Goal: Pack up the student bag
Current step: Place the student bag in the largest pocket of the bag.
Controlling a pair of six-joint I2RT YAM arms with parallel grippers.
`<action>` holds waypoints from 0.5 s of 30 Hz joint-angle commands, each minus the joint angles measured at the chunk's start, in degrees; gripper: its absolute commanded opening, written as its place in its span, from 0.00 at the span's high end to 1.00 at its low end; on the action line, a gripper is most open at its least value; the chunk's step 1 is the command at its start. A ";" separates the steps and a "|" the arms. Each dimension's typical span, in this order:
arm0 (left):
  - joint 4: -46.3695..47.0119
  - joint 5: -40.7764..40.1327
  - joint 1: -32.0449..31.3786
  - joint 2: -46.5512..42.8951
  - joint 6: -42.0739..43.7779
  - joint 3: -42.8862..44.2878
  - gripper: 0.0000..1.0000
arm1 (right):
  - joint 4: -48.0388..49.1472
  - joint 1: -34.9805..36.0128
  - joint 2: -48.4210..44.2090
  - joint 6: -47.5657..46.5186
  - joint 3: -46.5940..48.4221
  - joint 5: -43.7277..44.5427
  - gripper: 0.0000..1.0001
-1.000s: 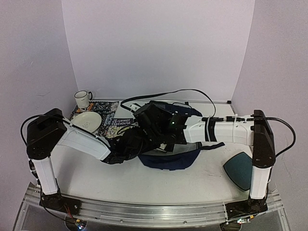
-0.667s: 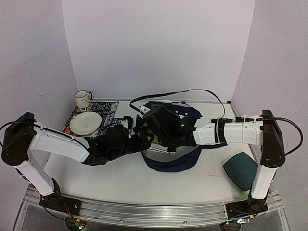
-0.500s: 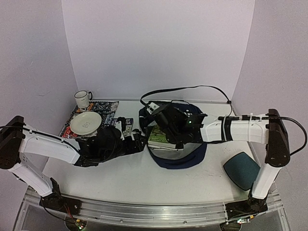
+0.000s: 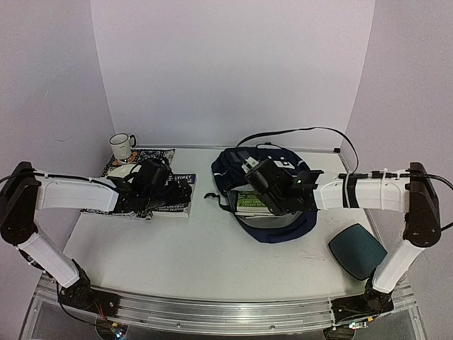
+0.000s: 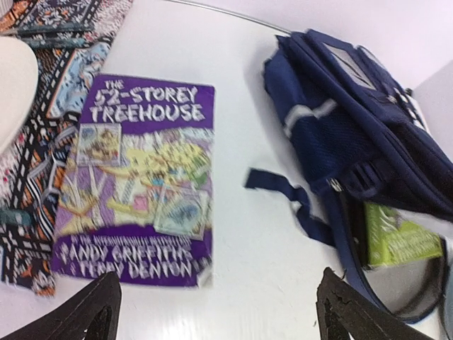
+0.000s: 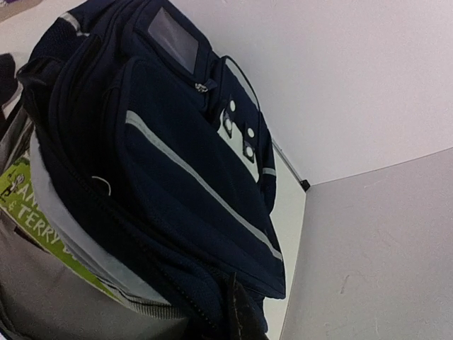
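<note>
The student bag, navy with pale stripes, lies open at centre right, and a green book shows inside its mouth. My right gripper is shut on the bag's upper flap and holds it up. In the right wrist view the bag fills the left and middle of the frame, with the green book under its lifted edge and the gripper pinching dark fabric. My left gripper hangs open over the table beside a purple book, nothing between its fingers. The bag lies to its right.
A patterned mat at the back left carries a white plate and a mug. A teal pad lies near the right arm's base. A loose bag strap trails on the table between the purple book and the bag.
My left gripper has drawn out of the bag and swung left to the purple book. The right gripper has carried the bag's flap to the right, and the green book now shows inside.
</note>
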 commanded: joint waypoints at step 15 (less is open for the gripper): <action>-14.29 4.62 12.16 29.62 18.58 30.38 0.13 | -11.00 -1.47 -13.81 15.10 -7.02 -30.76 0.41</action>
